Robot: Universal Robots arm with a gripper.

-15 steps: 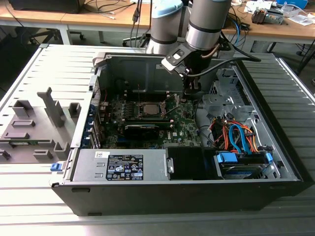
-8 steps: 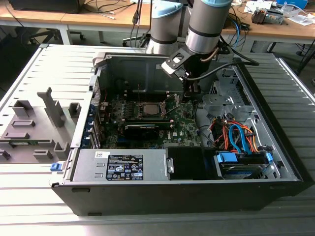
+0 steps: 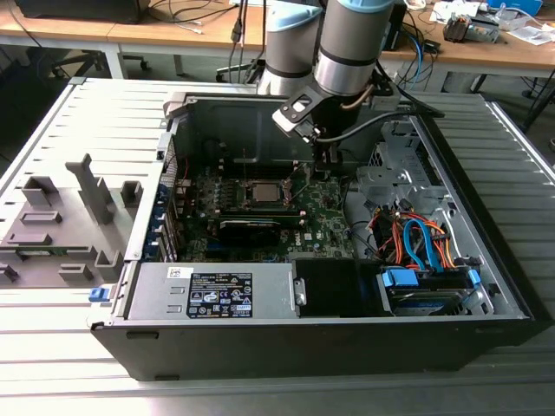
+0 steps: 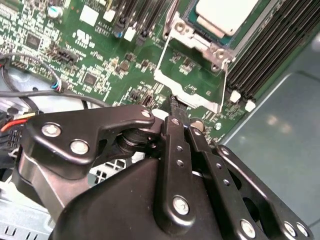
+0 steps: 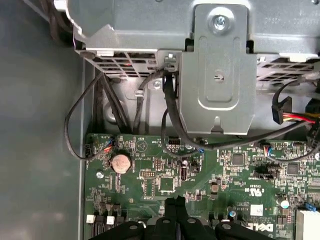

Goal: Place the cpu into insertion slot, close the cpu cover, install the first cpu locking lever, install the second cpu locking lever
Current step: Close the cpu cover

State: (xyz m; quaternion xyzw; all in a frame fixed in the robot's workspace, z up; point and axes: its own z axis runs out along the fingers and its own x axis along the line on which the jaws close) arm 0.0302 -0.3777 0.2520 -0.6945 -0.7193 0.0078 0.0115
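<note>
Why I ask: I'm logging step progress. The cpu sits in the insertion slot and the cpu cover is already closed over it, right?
Not quite. The cpu does sit in the insertion slot, but the cpu cover is open, swung clear with the chip's metal top bare; the second wrist view shows it. The hand is by the cover's free edge.

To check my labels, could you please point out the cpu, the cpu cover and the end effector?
cpu (image 4: 227, 15): second wrist view, middle of its silver top.
cpu cover (image 4: 190, 95): second wrist view, on a strip of its frame.
end effector (image 4: 175, 112): second wrist view, between its fingertips.
</note>
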